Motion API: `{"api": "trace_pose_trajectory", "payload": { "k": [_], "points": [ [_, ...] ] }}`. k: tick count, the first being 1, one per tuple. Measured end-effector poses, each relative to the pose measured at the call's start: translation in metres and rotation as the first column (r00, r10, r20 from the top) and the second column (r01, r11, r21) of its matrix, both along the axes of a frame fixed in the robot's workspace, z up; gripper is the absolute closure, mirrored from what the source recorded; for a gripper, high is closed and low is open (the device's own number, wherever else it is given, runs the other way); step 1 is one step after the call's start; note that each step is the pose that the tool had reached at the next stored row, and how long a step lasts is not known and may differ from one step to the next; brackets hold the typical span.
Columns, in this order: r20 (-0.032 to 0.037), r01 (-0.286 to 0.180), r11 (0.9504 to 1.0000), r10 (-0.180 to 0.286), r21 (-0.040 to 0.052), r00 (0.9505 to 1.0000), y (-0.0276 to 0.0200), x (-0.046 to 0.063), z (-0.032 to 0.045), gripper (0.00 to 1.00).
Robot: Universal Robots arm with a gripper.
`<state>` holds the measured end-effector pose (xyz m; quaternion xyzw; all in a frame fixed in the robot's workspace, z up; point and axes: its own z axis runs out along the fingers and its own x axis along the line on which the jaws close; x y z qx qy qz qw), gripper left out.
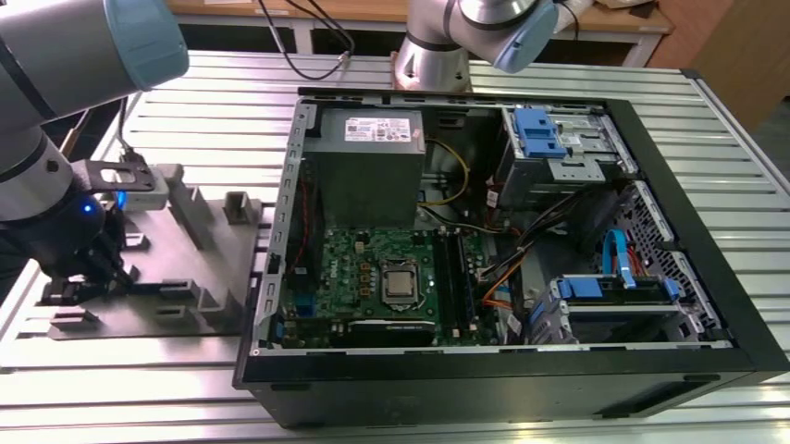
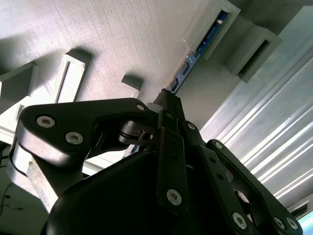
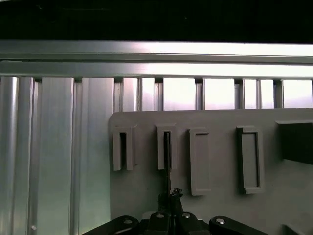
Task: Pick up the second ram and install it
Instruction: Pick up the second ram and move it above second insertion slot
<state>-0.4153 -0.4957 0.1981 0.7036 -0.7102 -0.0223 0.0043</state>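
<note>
On the exterior view's left, your gripper (image 1: pixel 77 277) is down at the grey tray (image 1: pixel 185 319) on the table (image 1: pixel 222 88). In the second wrist view its fingers (image 2: pixel 170 122) pinch narrow onto one end of the second ram (image 2: pixel 190 63), which stands on edge in the tray's slotted posts (image 2: pixel 206 17), I judge so its thin sides are reachable. On the exterior view's right, the open computer case (image 1: pixel 494 384) lies flat, its memory slots (image 1: pixel 452 277) facing up.

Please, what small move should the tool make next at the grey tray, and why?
Probably a short, straight lift away from the grey plastic tray. In both wrist views the tool looks shut on the near end of the slim dark memory stick, whose far end sits in a slotted grey post. Pulling sideways could jam it in that slot.
</note>
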Motion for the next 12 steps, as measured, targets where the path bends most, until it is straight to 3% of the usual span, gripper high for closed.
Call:
{"api": "trace_pose_trajectory", "payload": {
  "k": [4, 12],
  "points": [
    [0.0000, 0.026, 0.9997, -0.026, -0.0001, 0.9997, 0.0000, 0.0000, -0.0001, 0.91],
    [0.0000, 0.021, 0.9998, -0.021, 0.0001, 0.9998, 0.0000, 0.0000, -0.0001, 0.91]
  ]
}}
